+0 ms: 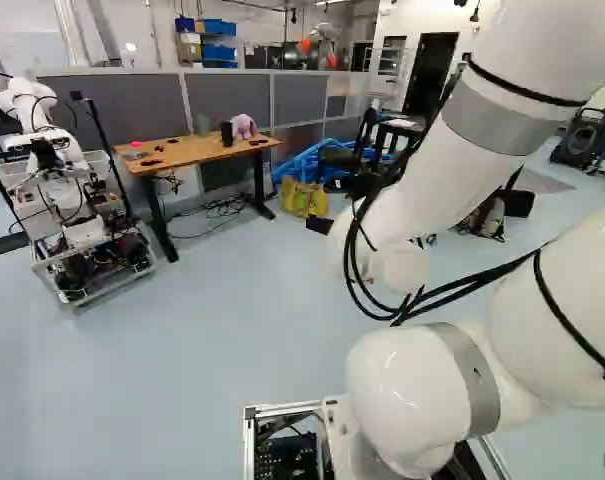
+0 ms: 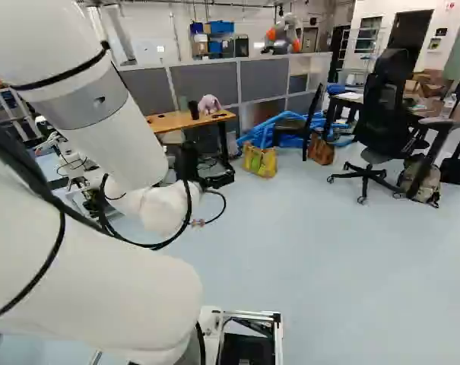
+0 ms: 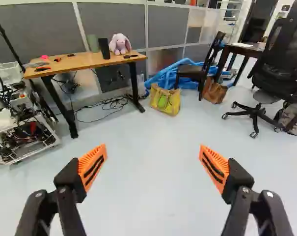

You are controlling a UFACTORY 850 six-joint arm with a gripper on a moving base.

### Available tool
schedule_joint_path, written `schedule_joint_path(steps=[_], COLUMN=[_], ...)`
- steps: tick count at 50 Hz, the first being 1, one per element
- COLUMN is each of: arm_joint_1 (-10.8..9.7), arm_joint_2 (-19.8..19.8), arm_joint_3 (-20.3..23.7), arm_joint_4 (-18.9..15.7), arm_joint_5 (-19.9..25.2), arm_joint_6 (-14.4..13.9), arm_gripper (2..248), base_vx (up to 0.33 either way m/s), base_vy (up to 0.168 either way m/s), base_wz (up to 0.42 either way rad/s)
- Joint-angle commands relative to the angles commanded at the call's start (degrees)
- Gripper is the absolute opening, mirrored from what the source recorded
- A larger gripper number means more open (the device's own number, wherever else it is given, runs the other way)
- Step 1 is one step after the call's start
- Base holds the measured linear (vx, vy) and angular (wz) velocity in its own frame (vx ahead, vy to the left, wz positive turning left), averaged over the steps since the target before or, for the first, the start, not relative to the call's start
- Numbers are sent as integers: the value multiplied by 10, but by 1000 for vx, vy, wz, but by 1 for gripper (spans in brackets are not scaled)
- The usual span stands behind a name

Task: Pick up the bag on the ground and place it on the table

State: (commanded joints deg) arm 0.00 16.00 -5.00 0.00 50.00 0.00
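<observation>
On the floor beside the wooden-topped desk (image 3: 92,62): yellow tote bag (image 3: 166,104), likely the target | gripper (image 3: 152,145): fingers spread wide, nothing between them, well apart from the bag | step, as judged: approach, bag ungrasped | next: drive base nearer, lower fingers astride the bag's upper edge, keeping off the desk leg.
</observation>
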Motion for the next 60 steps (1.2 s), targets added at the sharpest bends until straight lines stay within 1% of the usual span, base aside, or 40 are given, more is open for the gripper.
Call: schedule_joint_path(steps=[8,17,60], arm_joint_1=[0,0,0], arm_joint_2=[0,0,0], arm_joint_3=[0,0,0], arm_joint_4=[0,0,0], arm_joint_5=[0,0,0], arm_joint_6=[0,0,0], arm_gripper=[247,247,247], base_vx=[81,181,241], base_vy=[-2,-1,1], base_wz=[-6,-8,-13])
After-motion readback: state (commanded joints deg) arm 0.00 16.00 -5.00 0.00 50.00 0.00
